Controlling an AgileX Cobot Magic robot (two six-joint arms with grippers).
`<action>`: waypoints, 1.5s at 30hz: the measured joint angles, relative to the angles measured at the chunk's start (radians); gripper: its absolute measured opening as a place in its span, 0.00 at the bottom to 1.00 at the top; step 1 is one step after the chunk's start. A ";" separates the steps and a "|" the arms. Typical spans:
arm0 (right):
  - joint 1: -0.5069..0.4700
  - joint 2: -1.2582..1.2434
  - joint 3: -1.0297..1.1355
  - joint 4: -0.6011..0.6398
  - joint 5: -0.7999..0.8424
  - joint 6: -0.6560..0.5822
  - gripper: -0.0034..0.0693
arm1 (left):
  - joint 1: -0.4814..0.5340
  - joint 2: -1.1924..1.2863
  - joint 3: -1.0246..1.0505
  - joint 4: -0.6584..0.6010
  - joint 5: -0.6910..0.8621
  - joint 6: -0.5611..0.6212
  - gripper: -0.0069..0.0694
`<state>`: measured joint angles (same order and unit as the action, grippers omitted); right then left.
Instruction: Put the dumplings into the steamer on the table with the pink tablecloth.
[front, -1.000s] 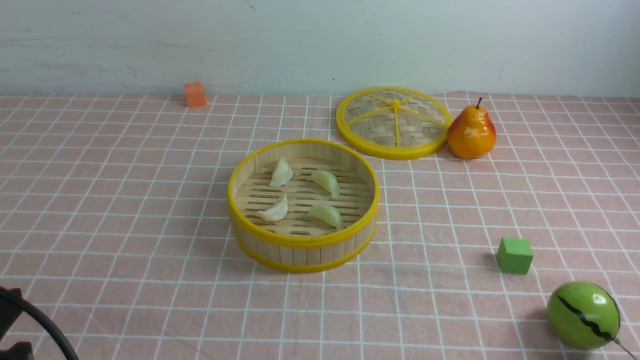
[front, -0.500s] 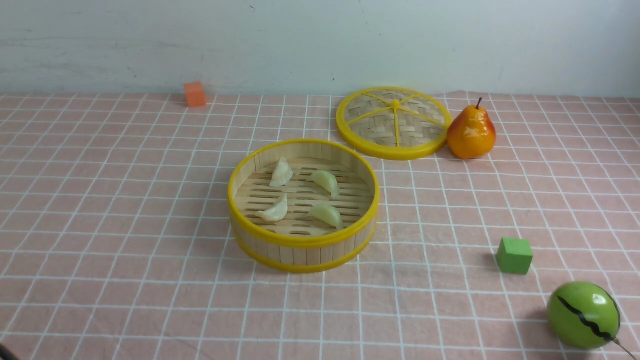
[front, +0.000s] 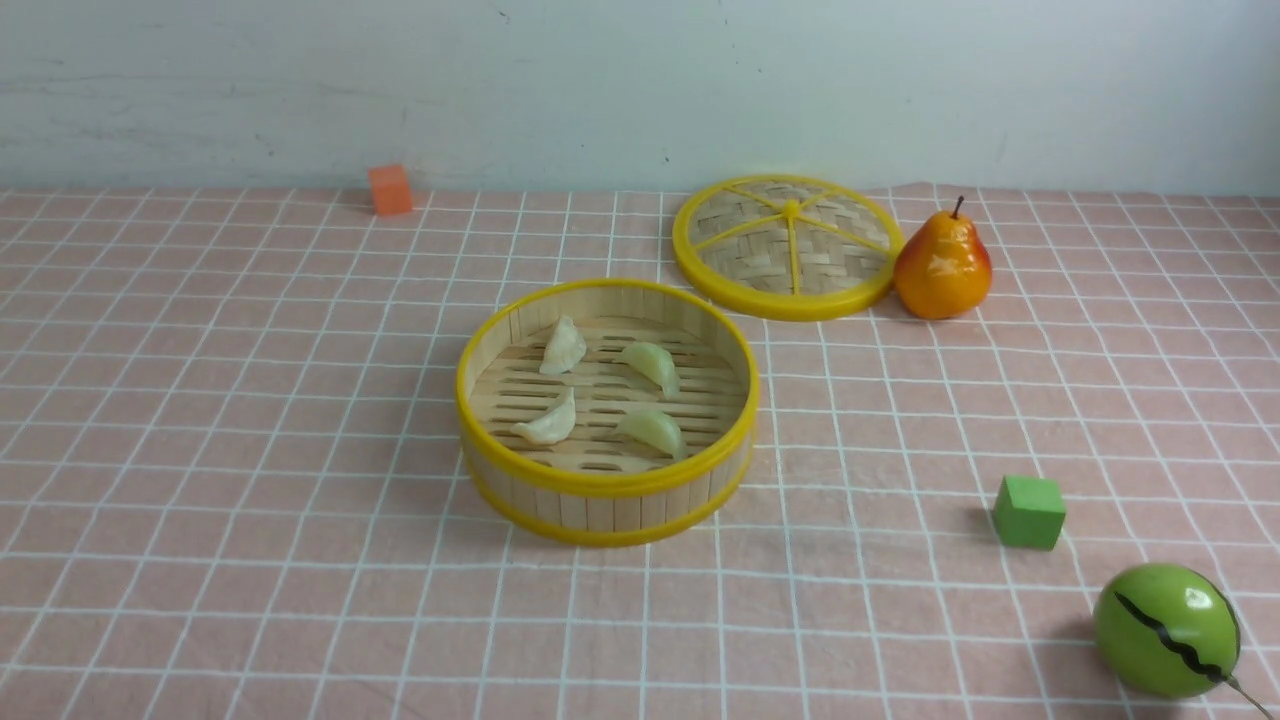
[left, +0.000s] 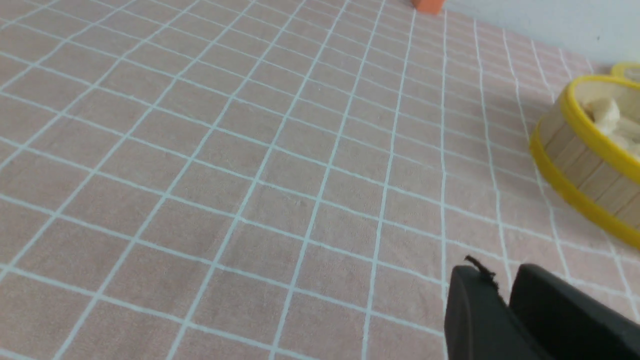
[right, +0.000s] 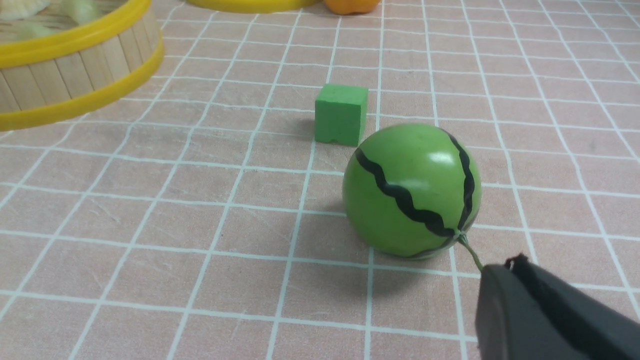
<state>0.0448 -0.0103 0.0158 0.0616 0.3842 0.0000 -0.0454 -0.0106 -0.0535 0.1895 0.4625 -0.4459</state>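
Note:
The steamer (front: 600, 485) stands in the middle of the pink tablecloth (front: 250, 400) that covers the table. Several dumplings lie on its slatted floor, among them a cream one (front: 563, 346) at the back and a greenish one (front: 652, 430) at the front. Neither gripper shows in the front view. In the left wrist view my left gripper (left: 500, 279) hovers over bare cloth left of the steamer (left: 580, 150), fingers almost together and holding nothing. My right gripper (right: 505, 267) is shut and empty, its tip just beside the stem of a toy watermelon (right: 412, 190).
The flat woven lid (front: 788, 245) lies behind the steamer with a pear (front: 943, 265) beside it. A green cube (front: 1029, 511) and the toy watermelon (front: 1167, 630) sit at the front right. An orange cube (front: 390, 188) stands by the back wall.
The dark part of my left arm and its cable at the front view's lower left corner has drawn back out of view. The steamer and dumplings have not moved.

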 joint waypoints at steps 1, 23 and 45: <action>0.000 0.000 -0.001 0.000 0.000 0.000 0.07 | 0.000 0.000 0.029 -0.032 -0.013 0.081 0.23; 0.000 0.000 -0.001 0.000 0.002 0.000 0.11 | 0.000 0.000 0.082 -0.139 -0.062 0.187 0.07; 0.000 0.000 -0.001 0.000 0.002 0.000 0.15 | 0.000 0.000 0.082 -0.140 -0.062 0.187 0.07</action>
<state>0.0448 -0.0103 0.0150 0.0616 0.3858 0.0000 -0.0454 -0.0106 0.0289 0.0495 0.4009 -0.2590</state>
